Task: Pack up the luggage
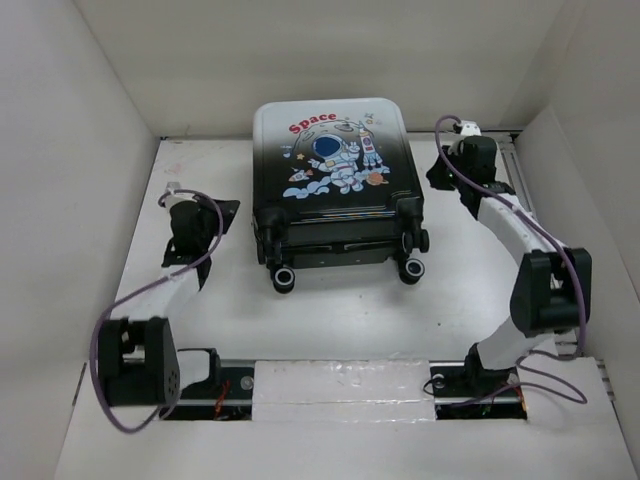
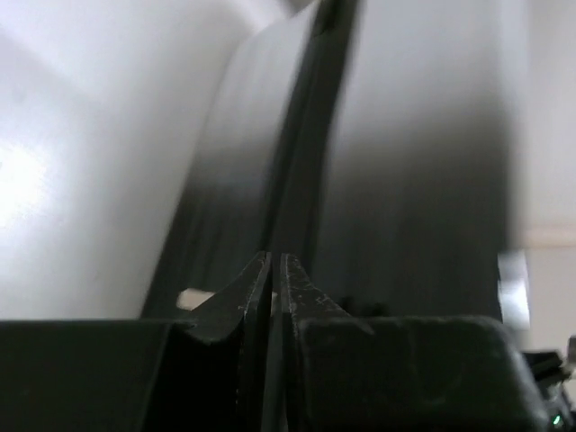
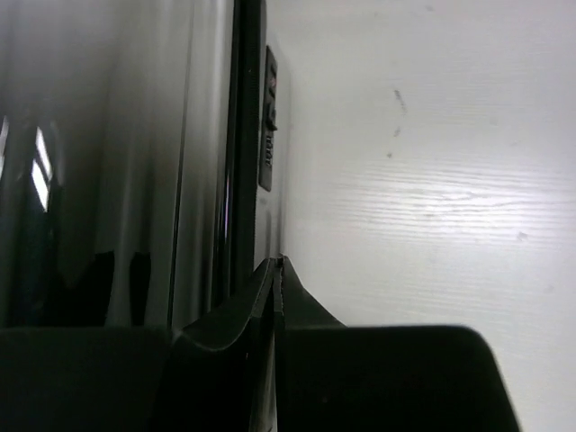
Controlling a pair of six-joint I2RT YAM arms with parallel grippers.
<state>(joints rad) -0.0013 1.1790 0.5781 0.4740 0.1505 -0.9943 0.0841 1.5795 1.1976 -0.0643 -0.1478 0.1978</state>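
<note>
A white table (image 1: 330,320) stands boxed in by plain white panels: a back wall (image 1: 300,50), a left wall (image 1: 60,180) and a right wall (image 1: 590,170). The light is even, probably from overhead.

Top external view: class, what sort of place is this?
Probably a robot lab test cell: white panels enclose a white table, left arm and right arm are mounted at its near edge, and the luggage lies staged centrally.
</note>
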